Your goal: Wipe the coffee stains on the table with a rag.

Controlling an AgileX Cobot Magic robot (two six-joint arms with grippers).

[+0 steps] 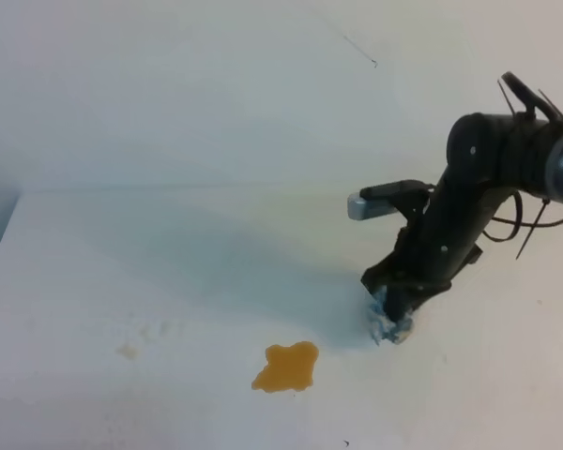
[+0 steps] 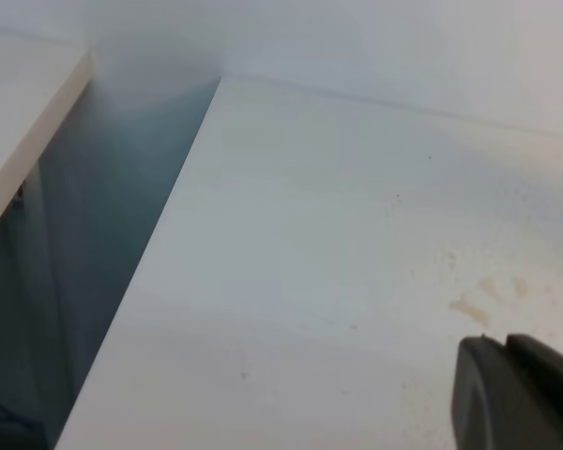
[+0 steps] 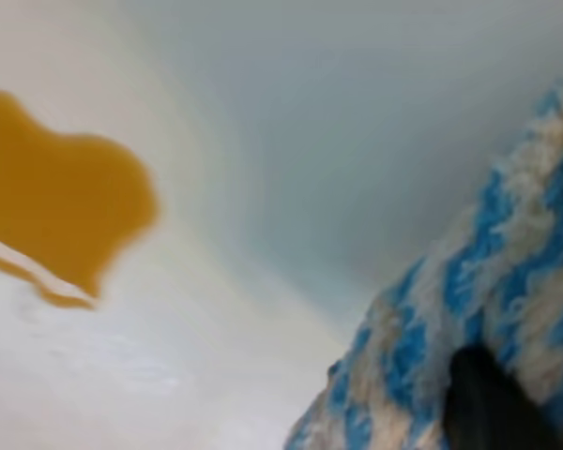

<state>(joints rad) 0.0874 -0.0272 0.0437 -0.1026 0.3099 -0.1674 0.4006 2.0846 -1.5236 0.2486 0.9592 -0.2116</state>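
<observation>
Near the right side of the white table, the right arm reaches down so that its gripper meets the surface, its fingers clamped tight on a bunched blue-and-white rag that touches the tabletop. From the right wrist view the rag fills the lower right corner as a nubbly blue and pale weave, with one dark fingertip pressed into its folds. The coffee stain lies on the table to the left of the rag and slightly nearer the front edge, apart from the cloth and not touched by it; it is an orange-brown blotch with lobed, irregular edges. In the right wrist view the same stain sits at the left, glossy and wet-looking, with bare white surface between it and the rag. A faint tan speck marks the table well to the left of the blotch. The left wrist view looks along the table's left edge, with a dark gap beside it, and shows a pale yellowish smear on the surface; only a dark corner of the left gripper enters at the bottom right, and whether its fingers are parted or together I cannot tell.
</observation>
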